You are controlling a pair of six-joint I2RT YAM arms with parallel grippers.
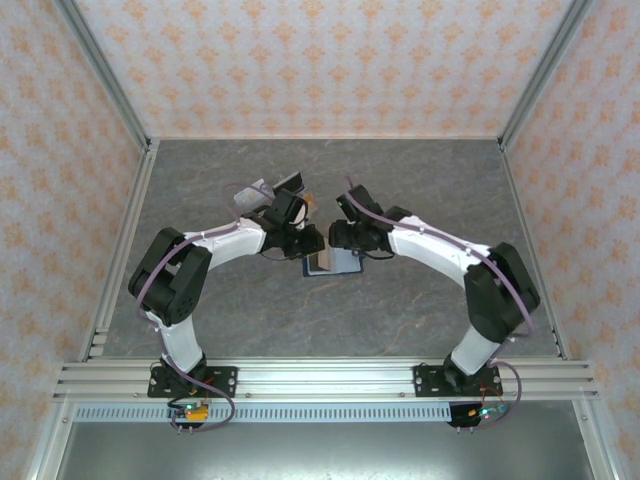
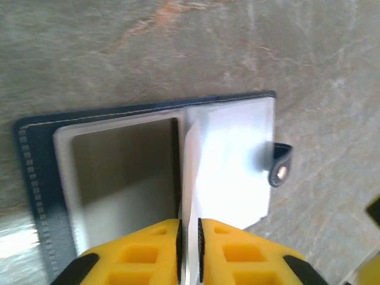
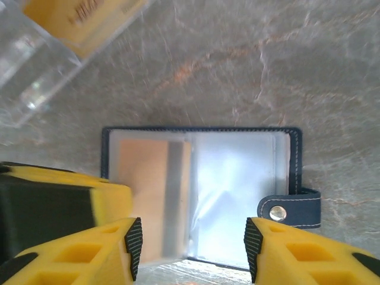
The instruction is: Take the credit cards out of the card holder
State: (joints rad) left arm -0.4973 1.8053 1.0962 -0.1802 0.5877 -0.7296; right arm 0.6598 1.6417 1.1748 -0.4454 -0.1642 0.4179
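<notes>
Seen from above, two robot arms meet over an open card holder lying flat at the middle of the grey table. The left tool is at its left edge and the right tool just above it. A clear acrylic stand sits behind the left arm, apart from the work.

From the left wrist, the left tool has its yellow fingers drawn almost together on a clear leaf of the holder. The leaf stands on edge between them, apparently lifted to expose the pocket beneath. The closing tab hangs loose off the far side, so nothing keeps the holder from lying open.

From the right wrist, the right tool hovers over the holder's near edge with its fingers spread wide and nothing between them. That appears to be an approach, not a grip. An orange-brown credit card lies inside the left-hand pocket, its face covered by the plastic. No card is out yet. The next move likely depends on the leaf staying raised while the spread fingers close on the card's edge.
</notes>
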